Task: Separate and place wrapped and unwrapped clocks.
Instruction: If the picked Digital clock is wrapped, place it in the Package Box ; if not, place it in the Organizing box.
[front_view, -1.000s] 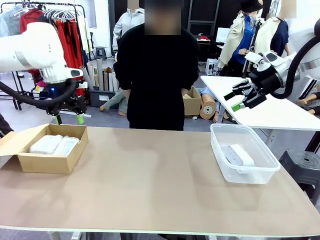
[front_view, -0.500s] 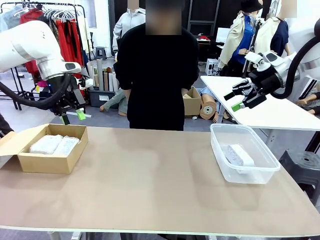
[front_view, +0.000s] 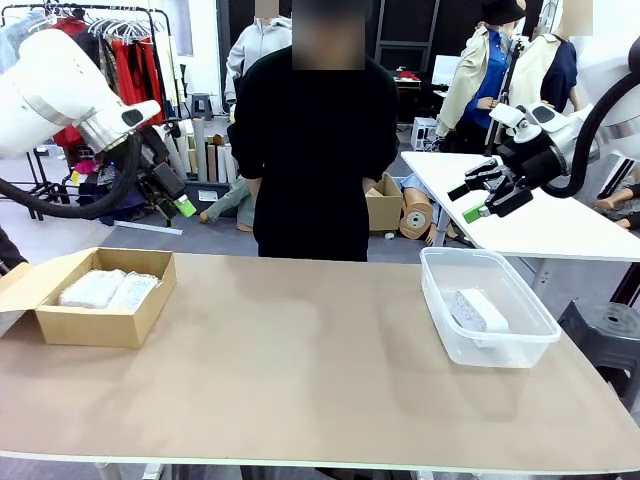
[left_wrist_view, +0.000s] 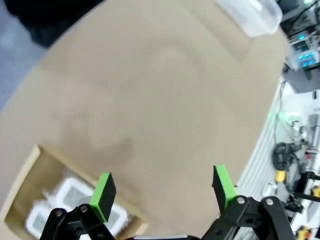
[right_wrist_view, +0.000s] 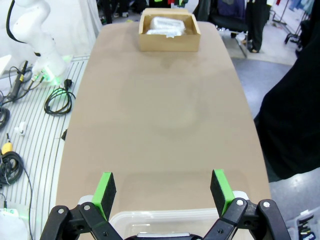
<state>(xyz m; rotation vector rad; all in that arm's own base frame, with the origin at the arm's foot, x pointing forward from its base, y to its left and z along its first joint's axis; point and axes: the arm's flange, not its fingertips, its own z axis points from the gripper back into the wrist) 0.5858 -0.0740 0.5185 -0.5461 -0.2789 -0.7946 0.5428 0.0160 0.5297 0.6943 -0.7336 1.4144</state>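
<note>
This looks like a robotics lab set up in a garment studio or showroom. A clothes rack (front_view: 110, 45) hung with red garments stands at the back left, with rolls of material (front_view: 205, 150) leaning beside it. Beyond the right gripper's fingers (right_wrist_view: 106, 187), power cables (right_wrist_view: 59, 102) lie on a slatted floor beside the long beige table (right_wrist_view: 160, 105). A second white table (front_view: 520, 210) stands nearby.

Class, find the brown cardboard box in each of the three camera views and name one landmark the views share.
Front view: cardboard box at the table's left end, wrapped clocks inside.
Left wrist view: box at lower left, behind the green pads.
Right wrist view: box at top centre, at the table's far end.
Shared landmark: the tan table.
</note>
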